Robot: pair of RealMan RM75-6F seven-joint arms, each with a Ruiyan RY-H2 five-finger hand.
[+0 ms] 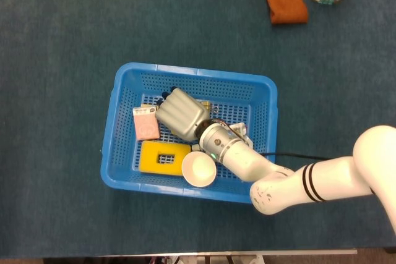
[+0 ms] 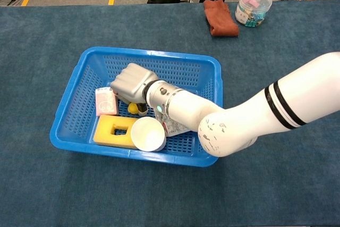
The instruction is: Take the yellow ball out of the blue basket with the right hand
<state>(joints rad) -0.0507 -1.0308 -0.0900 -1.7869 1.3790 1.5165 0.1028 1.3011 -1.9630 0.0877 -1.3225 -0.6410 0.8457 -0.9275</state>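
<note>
From the head view, your right hand [image 1: 180, 112] sits low inside the blue basket [image 1: 124, 78], back upward, covering the yellow ball entirely. At its nine o'clock lies a pink packet [image 1: 146, 123]; at six o'clock a yellow sponge block [image 1: 152, 156] and a white cup [image 1: 198, 169].

From the chest view, the yellow ball [image 2: 132, 108] peeks out under your right hand [image 2: 132, 82], at its six o'clock, on the basket [image 2: 74, 81] floor. The fingers curl down around it, but you cannot tell whether they grip it.
</note>
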